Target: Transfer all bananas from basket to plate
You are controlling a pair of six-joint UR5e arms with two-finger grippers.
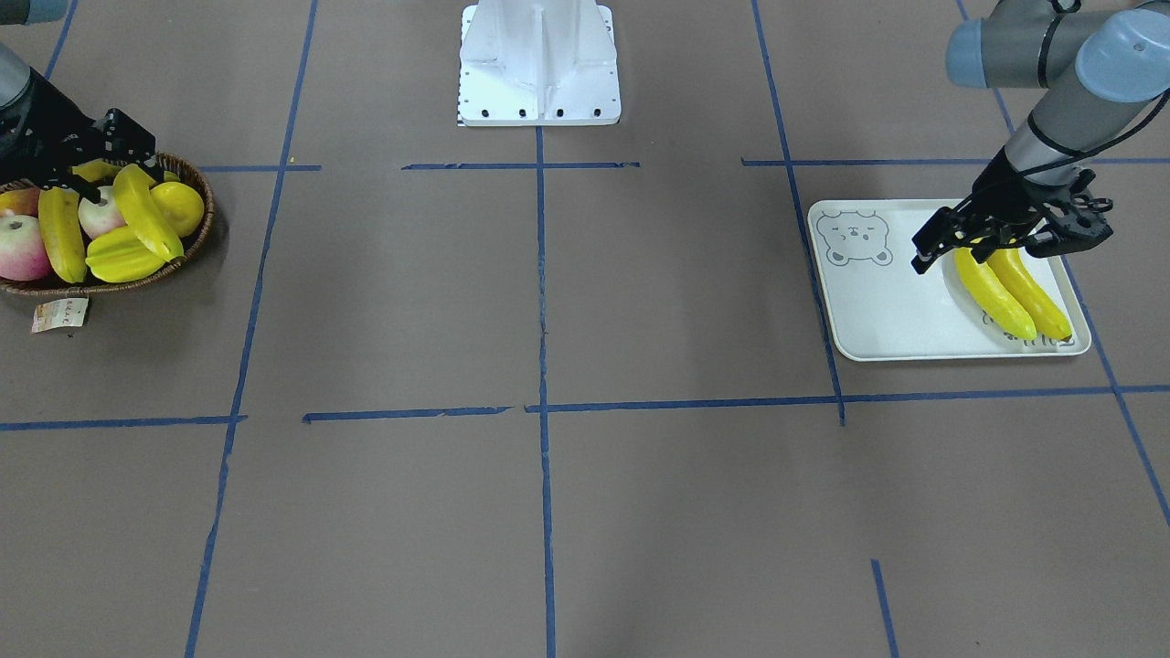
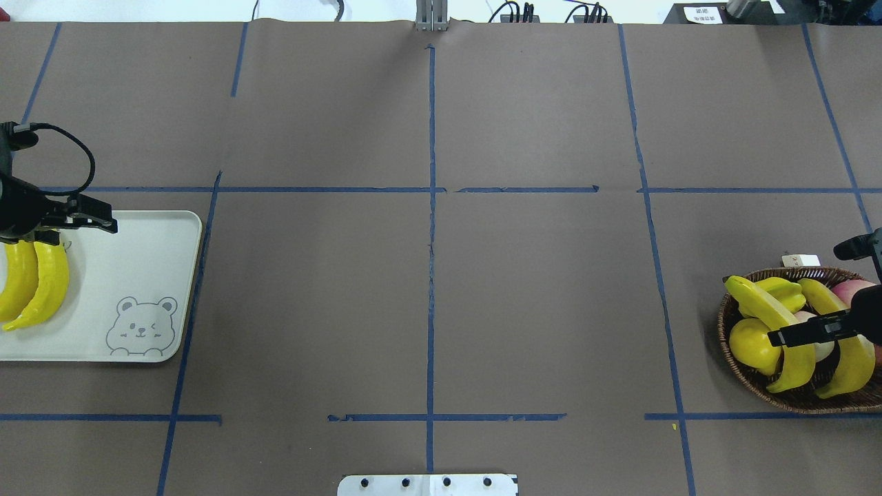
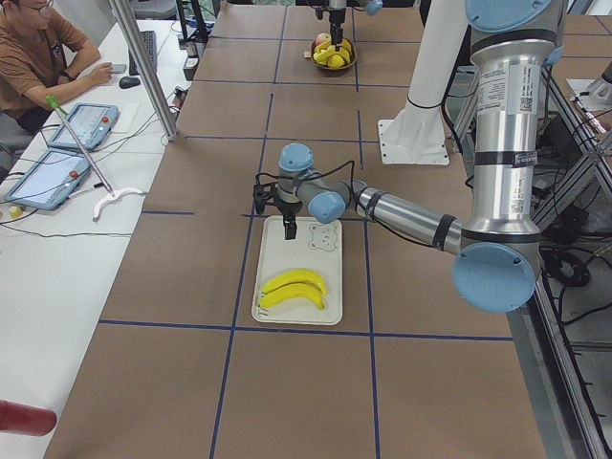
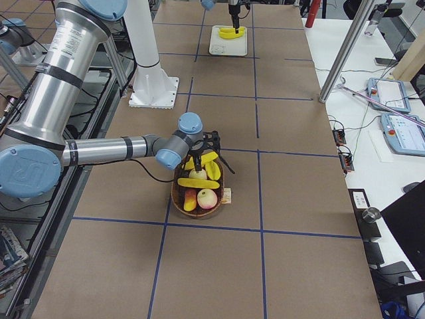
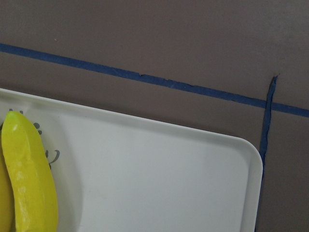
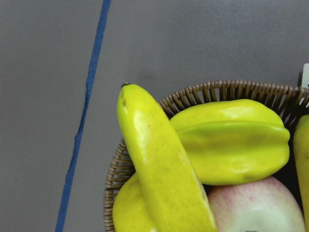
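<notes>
Two bananas (image 1: 992, 292) (image 1: 1037, 294) lie side by side on the white bear-face plate (image 1: 877, 311). My left gripper (image 1: 983, 251) hovers open just over their near ends, holding nothing. The wicker basket (image 1: 208, 215) holds two more bananas: one (image 2: 754, 300) lies slanted across the fruit with an end over the rim, the other (image 2: 851, 358) lies beside it. My right gripper (image 1: 123, 175) is low over the basket and open, its fingers on either side of the slanted banana's end. The right wrist view shows that banana (image 6: 159, 164) close up.
A starfruit (image 6: 231, 140), a lemon (image 1: 178, 206) and apples (image 1: 20, 247) share the basket; a paper tag (image 1: 61, 313) lies beside it. The robot base (image 1: 539, 64) stands mid-table at the back. A person sits at a side desk (image 3: 38, 57).
</notes>
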